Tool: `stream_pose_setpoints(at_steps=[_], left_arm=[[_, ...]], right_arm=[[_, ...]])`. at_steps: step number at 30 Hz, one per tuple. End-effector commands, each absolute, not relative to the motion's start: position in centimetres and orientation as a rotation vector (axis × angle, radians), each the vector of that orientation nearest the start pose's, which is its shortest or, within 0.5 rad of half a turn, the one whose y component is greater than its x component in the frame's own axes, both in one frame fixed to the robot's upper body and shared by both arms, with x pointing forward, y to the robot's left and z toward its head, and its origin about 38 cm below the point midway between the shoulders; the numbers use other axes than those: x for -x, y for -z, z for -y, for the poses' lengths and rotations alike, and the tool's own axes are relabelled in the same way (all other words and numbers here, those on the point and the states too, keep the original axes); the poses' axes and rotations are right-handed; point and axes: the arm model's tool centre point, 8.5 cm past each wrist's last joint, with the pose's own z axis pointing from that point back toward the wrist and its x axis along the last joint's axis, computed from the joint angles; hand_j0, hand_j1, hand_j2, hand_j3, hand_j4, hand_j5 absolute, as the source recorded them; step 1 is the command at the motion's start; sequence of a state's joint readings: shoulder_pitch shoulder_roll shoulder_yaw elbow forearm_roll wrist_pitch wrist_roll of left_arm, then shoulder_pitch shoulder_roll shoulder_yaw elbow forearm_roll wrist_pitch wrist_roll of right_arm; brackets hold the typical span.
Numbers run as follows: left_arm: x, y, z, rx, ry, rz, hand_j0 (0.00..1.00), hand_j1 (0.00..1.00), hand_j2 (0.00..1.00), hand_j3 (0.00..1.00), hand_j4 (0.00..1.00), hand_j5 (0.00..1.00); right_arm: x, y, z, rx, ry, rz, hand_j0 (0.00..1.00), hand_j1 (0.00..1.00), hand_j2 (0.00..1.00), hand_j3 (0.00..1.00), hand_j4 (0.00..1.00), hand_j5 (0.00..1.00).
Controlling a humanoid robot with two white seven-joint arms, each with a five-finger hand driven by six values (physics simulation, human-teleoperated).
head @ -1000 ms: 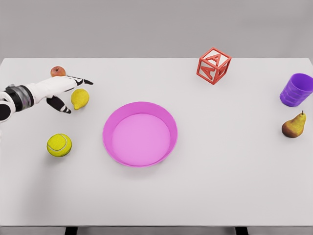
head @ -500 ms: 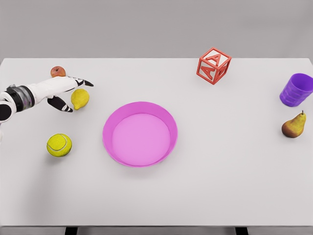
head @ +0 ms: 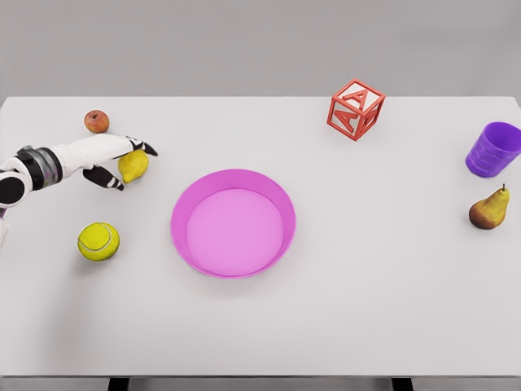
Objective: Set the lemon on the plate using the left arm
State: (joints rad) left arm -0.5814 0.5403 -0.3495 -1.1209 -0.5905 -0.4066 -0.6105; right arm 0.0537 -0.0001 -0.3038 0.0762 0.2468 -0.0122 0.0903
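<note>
Left hand [head: 110,156] lay over the lemon [head: 135,164], fingers [head: 143,146] spread across its top, thumb below, not yet pinching. Lemon sat on table [head: 366,285], left of pink plate [head: 233,222].

White left arm [head: 61,159] — black wrist band, black-tipped hand [head: 114,159].

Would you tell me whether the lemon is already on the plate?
No, the lemon lies on the table left of the pink plate, with the left hand at it.
</note>
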Motion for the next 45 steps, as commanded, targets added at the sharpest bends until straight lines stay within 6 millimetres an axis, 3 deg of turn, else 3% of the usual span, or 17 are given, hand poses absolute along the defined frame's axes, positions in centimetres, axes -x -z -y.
stream_pose_setpoints(at_steps=[1, 5, 10, 21, 29, 45], left_arm=[[-48.3, -14.4, -33.3, -0.442, 1.674, 1.182, 0.69, 0.69, 0.69, 0.69, 0.69, 0.69], [-48.3, -14.6, -33.3, -0.444, 1.67, 1.186, 0.56, 0.56, 0.56, 0.56, 0.56, 0.56], [-48.4, -14.9, -33.3, -0.448, 1.667, 1.196, 0.49, 0.49, 0.49, 0.49, 0.49, 0.49], [-48.6, -16.0, -32.8, -0.462, 1.672, 1.228, 0.46, 0.46, 0.46, 0.46, 0.46, 0.46], [-48.2, -17.7, -31.1, -0.474, 1.71, 1.299, 0.45, 0.45, 0.45, 0.45, 0.45, 0.45], [-46.7, -19.0, -28.4, -0.435, 1.823, 1.434, 0.45, 0.45, 0.45, 0.45, 0.45, 0.45]], right_arm=[[5.8, 25.8, 25.6, -0.022, 0.067, -0.11, 1.0, 1.0, 1.0, 1.0, 1.0, 1.0], [5.8, 25.8, 25.6, -0.022, 0.067, -0.108, 1.0, 1.0, 1.0, 1.0, 1.0, 1.0], [5.8, 25.8, 25.6, -0.022, 0.067, -0.11, 1.0, 1.0, 1.0, 1.0, 1.0, 1.0], [5.8, 25.8, 25.6, -0.022, 0.067, -0.11, 1.0, 1.0, 1.0, 1.0, 1.0, 1.0], [5.8, 25.8, 25.6, -0.022, 0.067, -0.11, 1.0, 1.0, 1.0, 1.0, 1.0, 1.0], [5.8, 25.8, 25.6, -0.022, 0.067, -0.11, 1.0, 1.0, 1.0, 1.0, 1.0, 1.0]])
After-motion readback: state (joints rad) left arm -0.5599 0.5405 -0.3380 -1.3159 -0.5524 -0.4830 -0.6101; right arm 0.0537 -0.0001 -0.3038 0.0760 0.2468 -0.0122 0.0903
